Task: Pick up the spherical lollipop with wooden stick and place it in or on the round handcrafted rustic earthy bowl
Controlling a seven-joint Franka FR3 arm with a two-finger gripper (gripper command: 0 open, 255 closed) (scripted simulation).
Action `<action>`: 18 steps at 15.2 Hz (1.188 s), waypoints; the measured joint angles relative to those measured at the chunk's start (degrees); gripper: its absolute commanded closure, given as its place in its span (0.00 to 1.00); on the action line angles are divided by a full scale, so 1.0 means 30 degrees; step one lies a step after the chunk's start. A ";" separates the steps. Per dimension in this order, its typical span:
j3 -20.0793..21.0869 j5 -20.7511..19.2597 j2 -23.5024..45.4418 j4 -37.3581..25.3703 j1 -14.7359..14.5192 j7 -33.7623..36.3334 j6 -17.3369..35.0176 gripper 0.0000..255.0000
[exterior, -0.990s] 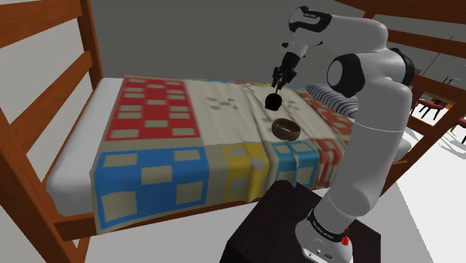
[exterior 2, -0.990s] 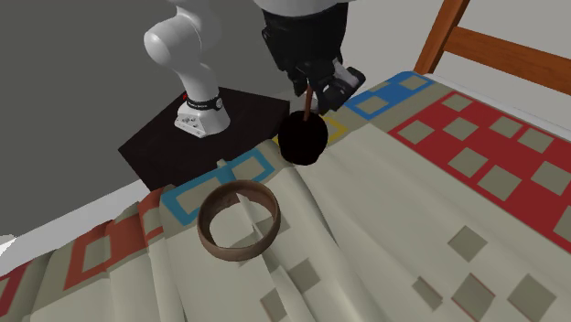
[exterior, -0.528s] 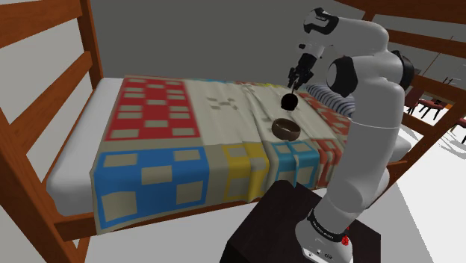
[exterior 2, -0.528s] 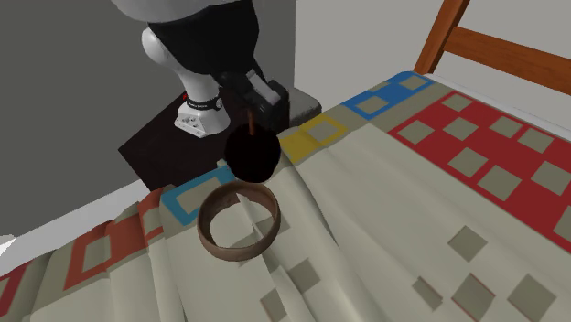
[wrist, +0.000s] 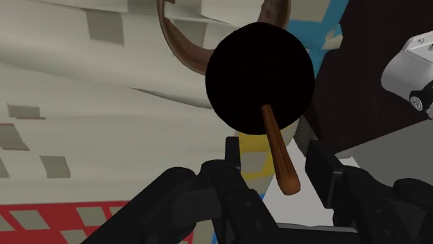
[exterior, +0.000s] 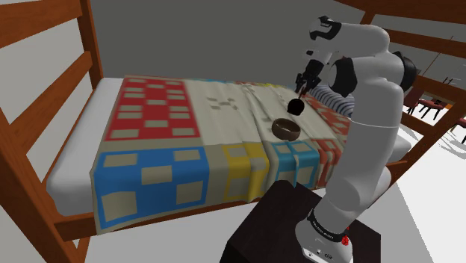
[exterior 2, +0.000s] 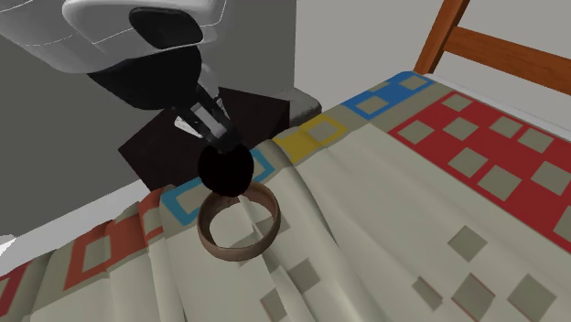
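One lollipop [wrist: 260, 76] is loose in my gripper [wrist: 276, 163], whose jaws are open around its brown stick. Its dark ball is in the air just above the rim of the brown bowl [exterior 2: 209, 240], which sits on the patchwork quilt [exterior: 157, 119] toward the shoulder view's right.

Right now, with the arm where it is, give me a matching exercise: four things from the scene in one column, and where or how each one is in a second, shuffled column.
Things:
1. lollipop
2. bowl
3. gripper
4. stand

States:
A. resting on the patchwork quilt
B. dark box beside the bed
C. in the air near the bowl
D. open around a brown stick

Pairs: 1-C, 2-A, 3-D, 4-B
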State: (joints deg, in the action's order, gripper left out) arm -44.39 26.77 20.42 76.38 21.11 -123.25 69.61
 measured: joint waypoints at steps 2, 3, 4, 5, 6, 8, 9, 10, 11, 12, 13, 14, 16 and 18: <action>0.0004 -0.0088 -0.0095 0.0644 -0.0194 -0.0088 0.0550 1.00; -0.0001 -0.0127 -0.0131 0.0888 -0.0252 -0.0141 0.0752 1.00; -0.0012 -0.0200 -0.0215 0.1342 -0.0364 -0.0230 0.1117 1.00; -0.0006 -0.0193 -0.0179 0.1510 -0.0381 -0.0287 0.1302 1.00; 0.0000 -0.0214 -0.0196 0.1827 -0.0458 -0.0346 0.1596 1.00; -0.0005 -0.0319 -0.0359 0.2499 -0.0665 -0.0410 0.2131 1.00; -0.0006 -0.0361 -0.0422 0.2826 -0.0750 -0.0459 0.2401 1.00; 0.0013 -0.0316 -0.0333 0.2982 -0.0747 -0.0533 0.2611 1.00; 0.0006 -0.0338 -0.0337 0.3247 -0.0771 -0.0634 0.2845 1.00; 0.0003 -0.0381 -0.0412 0.3609 -0.0868 -0.0679 0.3138 1.00; 0.0021 -0.0347 -0.0346 0.3780 -0.0877 -0.0749 0.3348 1.00; 0.0022 -0.0372 -0.0383 0.4052 -0.0939 -0.0799 0.3581 1.00; 0.0047 -0.0340 -0.0327 0.4560 -0.1010 -0.0949 0.4099 1.00; 0.0061 -0.0317 -0.0292 0.4710 -0.1029 -0.0994 0.4270 1.00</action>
State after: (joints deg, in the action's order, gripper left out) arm -44.21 25.82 19.55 90.51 18.02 -126.23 82.42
